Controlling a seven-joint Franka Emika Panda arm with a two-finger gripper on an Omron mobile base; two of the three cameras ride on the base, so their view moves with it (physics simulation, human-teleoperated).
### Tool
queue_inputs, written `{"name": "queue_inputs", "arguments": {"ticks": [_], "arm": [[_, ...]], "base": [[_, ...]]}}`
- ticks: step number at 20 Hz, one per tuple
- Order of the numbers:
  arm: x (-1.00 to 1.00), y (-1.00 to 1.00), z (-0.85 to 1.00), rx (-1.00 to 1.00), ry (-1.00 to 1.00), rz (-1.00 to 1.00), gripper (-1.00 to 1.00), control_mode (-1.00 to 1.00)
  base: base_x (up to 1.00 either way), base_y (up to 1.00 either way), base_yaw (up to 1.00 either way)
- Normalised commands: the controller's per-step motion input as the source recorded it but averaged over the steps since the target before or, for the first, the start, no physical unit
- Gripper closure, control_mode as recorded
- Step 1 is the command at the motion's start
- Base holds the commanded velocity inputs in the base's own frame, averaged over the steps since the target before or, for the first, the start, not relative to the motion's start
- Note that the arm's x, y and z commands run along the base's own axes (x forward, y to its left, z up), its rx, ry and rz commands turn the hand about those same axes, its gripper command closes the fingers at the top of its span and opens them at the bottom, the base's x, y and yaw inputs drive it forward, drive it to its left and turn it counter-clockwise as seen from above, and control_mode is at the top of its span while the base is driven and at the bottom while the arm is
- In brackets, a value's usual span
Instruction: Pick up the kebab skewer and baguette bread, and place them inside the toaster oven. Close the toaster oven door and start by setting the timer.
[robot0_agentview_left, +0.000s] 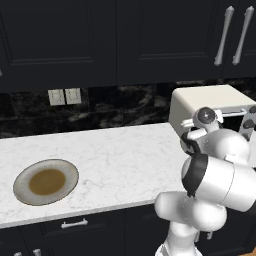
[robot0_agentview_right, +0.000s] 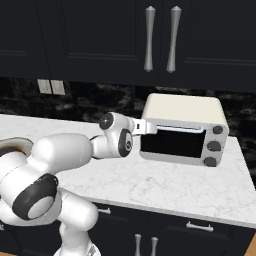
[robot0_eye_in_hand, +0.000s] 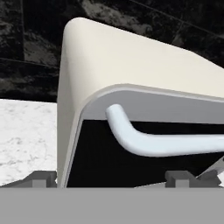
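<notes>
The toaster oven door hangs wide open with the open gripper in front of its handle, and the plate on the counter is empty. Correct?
Not quite: the toaster oven door is shut, its dark glass upright and flush with the front in the right base view. The rest holds: the open gripper sits in front of the handle, and the plate carries no food.

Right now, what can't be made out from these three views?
- Toaster oven interior: behind the dark door glass, right base view and hand view.
- Gripper fingertips: barely rise at the hand view's bottom edge.
- Toaster oven front: blocked by the arm, left base view.
- Handle: right end cut off, hand view.
</notes>
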Motion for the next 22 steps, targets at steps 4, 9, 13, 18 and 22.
{"name": "queue_inputs", "arguments": {"ticks": [4,9,13,18,22], "arm": [[-0.34,-0.03,0.44,0.00,0.00,0.00,-1.00,-1.00],[-0.51,-0.17,0.32,0.00,0.14,0.00,-1.00,-1.00],[-0.49,-0.18,0.24,0.00,0.24,0.00,-1.00,-1.00],[-0.43,-0.46,0.21,-0.01,0.24,0.04,-1.00,-1.00],[-0.27,-0.72,0.19,-0.05,0.20,0.11,-1.00,-1.00]], "base": [[0.00,0.00,0.00],[0.00,0.00,0.00],[0.00,0.00,0.00],[0.00,0.00,0.00],[0.00,0.00,0.00]]}}
